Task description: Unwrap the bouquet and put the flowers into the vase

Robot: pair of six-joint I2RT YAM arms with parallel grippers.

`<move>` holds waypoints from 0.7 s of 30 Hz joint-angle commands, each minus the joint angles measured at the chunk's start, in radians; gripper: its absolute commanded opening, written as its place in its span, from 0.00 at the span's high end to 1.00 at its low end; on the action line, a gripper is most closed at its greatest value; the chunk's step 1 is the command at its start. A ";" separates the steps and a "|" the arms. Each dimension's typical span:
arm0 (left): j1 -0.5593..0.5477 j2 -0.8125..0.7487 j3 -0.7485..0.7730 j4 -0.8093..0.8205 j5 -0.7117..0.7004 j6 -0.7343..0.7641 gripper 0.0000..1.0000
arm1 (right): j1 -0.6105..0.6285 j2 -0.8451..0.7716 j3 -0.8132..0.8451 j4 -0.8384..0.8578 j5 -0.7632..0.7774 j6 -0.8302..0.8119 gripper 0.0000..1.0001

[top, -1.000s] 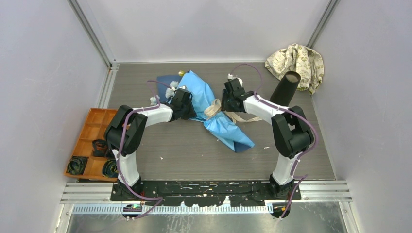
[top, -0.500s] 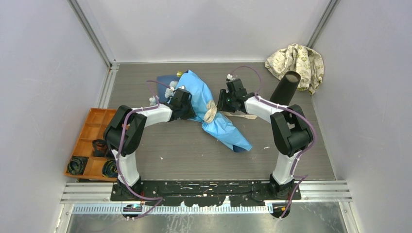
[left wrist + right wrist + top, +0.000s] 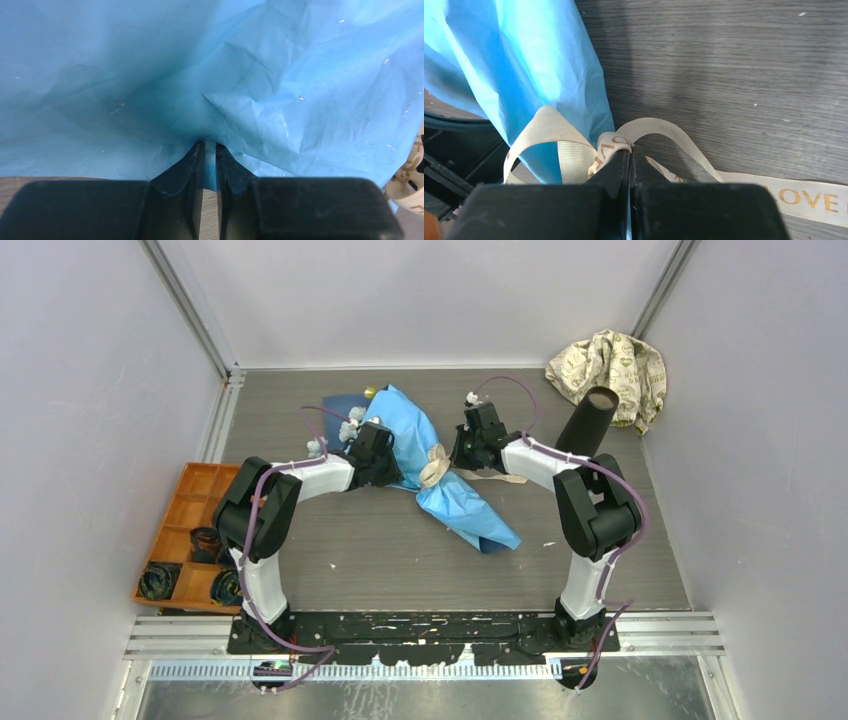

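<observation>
Bouquet: crinkled matte blue paper cone lying mid-table, waist tied with woven cream ribbon lettered in gold; pale flowers protrude at its far end. Left gripper pinches a paper fold, jaws nearly together. Right gripper, half-open a second ago, now clamps the ribbon knot.

Top view: fixed above and behind my arms, looking down on the whole table, arm bases at the frame's bottom edge. Left wrist view: sights along the left gripper, so close that the blue paper of the bouquet fills it. Right wrist view: sights down along the right gripper, close over the ribbon and table. All three views share the bouquet.
</observation>
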 commanded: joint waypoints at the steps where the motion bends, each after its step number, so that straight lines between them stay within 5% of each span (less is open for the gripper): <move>1: 0.018 0.027 -0.054 -0.161 -0.060 0.040 0.83 | 0.006 -0.092 0.009 0.013 0.114 0.005 0.99; 8: 0.032 0.042 -0.055 -0.163 -0.063 0.038 0.83 | 0.006 -0.282 -0.002 -0.095 0.289 -0.020 0.99; 21: 0.052 0.068 -0.066 -0.151 -0.065 0.040 0.83 | 0.005 -0.584 0.076 -0.291 0.380 -0.082 0.99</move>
